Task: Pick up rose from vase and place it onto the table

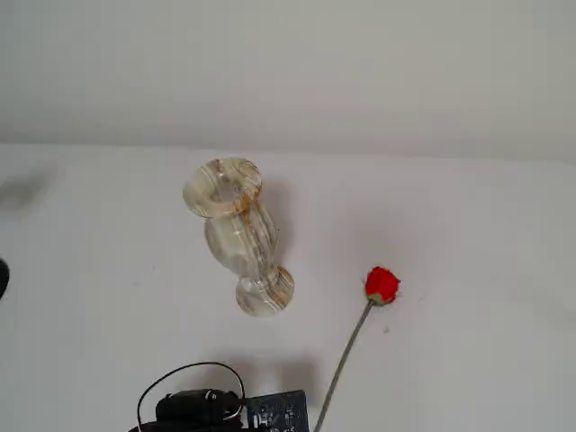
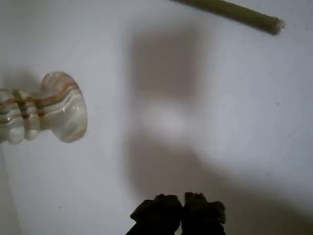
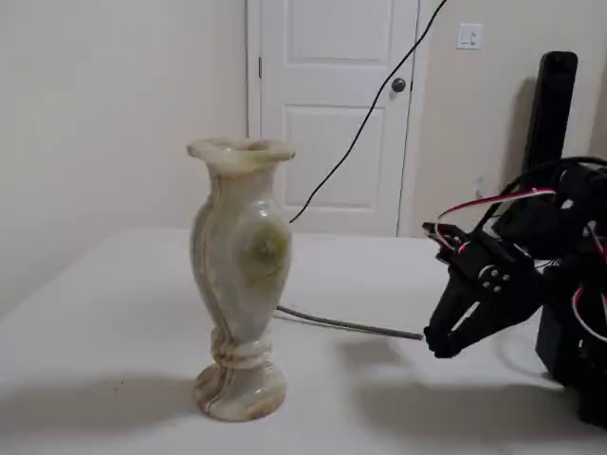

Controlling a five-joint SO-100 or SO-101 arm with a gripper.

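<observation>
The marbled cream vase (image 1: 236, 236) stands upright on the white table (image 1: 468, 225), and no flower shows in its mouth. To its right in a fixed view, the rose (image 1: 382, 284) lies flat on the table, red bud away from the arm and its thin stem running toward the arm. From the side, the vase (image 3: 239, 275) hides the bud; only the stem (image 3: 351, 325) shows behind it. My gripper (image 3: 444, 343) hangs above the table just past the stem's end, shut and holding nothing. The wrist view shows the vase foot (image 2: 63, 107), the stem end (image 2: 234, 12) and my gripper (image 2: 182, 208) with fingertips together.
The arm's hand and a cable show at the bottom edge of a fixed view. A white door (image 3: 332, 114) and a black cable (image 3: 360, 123) are behind the table in the side view.
</observation>
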